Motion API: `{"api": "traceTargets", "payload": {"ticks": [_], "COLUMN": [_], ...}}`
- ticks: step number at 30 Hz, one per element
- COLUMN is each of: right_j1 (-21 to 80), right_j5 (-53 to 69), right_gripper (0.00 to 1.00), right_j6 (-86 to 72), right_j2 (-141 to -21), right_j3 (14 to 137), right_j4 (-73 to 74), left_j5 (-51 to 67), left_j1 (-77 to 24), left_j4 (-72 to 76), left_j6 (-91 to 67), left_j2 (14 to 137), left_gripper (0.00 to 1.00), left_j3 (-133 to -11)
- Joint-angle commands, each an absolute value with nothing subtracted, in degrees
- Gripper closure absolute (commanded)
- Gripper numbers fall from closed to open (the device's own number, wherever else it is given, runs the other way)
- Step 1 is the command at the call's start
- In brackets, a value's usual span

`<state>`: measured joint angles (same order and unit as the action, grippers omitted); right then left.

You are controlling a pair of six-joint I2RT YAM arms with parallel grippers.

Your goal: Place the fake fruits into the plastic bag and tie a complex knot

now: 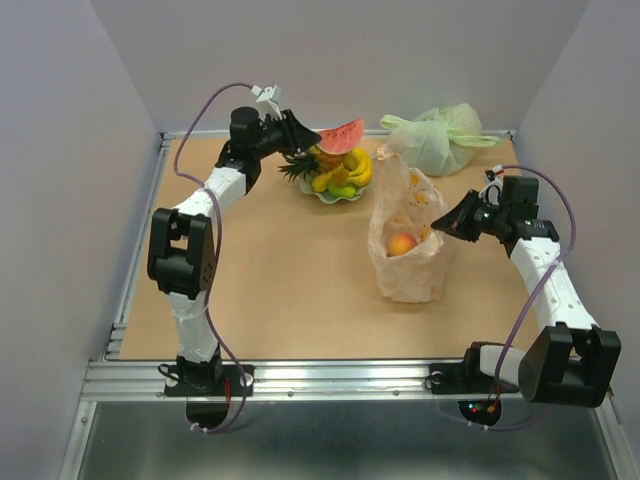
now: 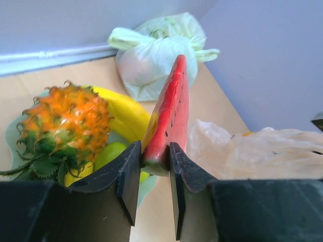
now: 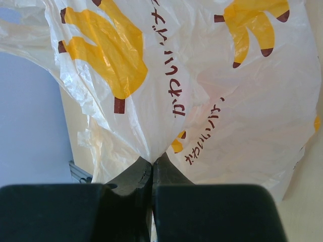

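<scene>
My left gripper (image 2: 154,161) is shut on the rind end of the red watermelon slice (image 2: 169,111), held above the pale green bowl (image 1: 330,195); the gripper (image 1: 312,142) and the slice (image 1: 340,135) also show in the top view. The spiky orange pineapple (image 2: 65,126), yellow bananas (image 2: 123,113) and small green fruit (image 2: 111,154) lie in the bowl. The whitish plastic bag (image 1: 405,235) stands open at mid-table with the peach (image 1: 402,244) inside. My right gripper (image 3: 152,164) is shut on the bag's wall (image 3: 202,80), at its right side (image 1: 437,227).
A pale green knotted bag (image 1: 440,138) lies at the back right, also seen in the left wrist view (image 2: 151,55). Grey walls close in the table on three sides. A metal rail (image 1: 300,375) runs along the near edge.
</scene>
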<state>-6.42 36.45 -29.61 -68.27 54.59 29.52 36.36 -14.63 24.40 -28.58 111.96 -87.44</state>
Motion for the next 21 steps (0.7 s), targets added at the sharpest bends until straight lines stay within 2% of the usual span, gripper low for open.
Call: {"api": "traceTargets", "payload": {"ticks": [1,10,14,17,21], "right_j1": [-6.86,-6.86,-6.86,-6.86,-6.86], "right_j5": [37.09,37.79,37.71,39.02,40.42], "right_gripper": [1.00,1.00,1.00,1.00,1.00], "right_j6": [-28.56,-28.21,-27.95,-27.77,-27.86], "right_j2": [-68.03,-67.59,-67.06,-66.88,-66.62], "right_j3": [56.42,56.08,55.81,55.72,55.90], "right_j4": [27.33,27.25,26.98,26.72,26.46], "left_j5": [40.25,46.30,50.00,50.71,42.92], "left_j1": [-13.27,-12.66,-13.27,-18.16,-28.72], "left_j4": [25.68,2.93,-1.30,-5.26,-4.22], "left_j6": [-25.59,-12.06,-9.59,-7.04,-8.17], "left_j2": [101.00,75.36,66.74,64.61,65.21], "left_gripper": [1.00,1.00,1.00,1.00,1.00], "left_j3": [-87.19,-68.67,-62.69,-62.66,-62.75]}}
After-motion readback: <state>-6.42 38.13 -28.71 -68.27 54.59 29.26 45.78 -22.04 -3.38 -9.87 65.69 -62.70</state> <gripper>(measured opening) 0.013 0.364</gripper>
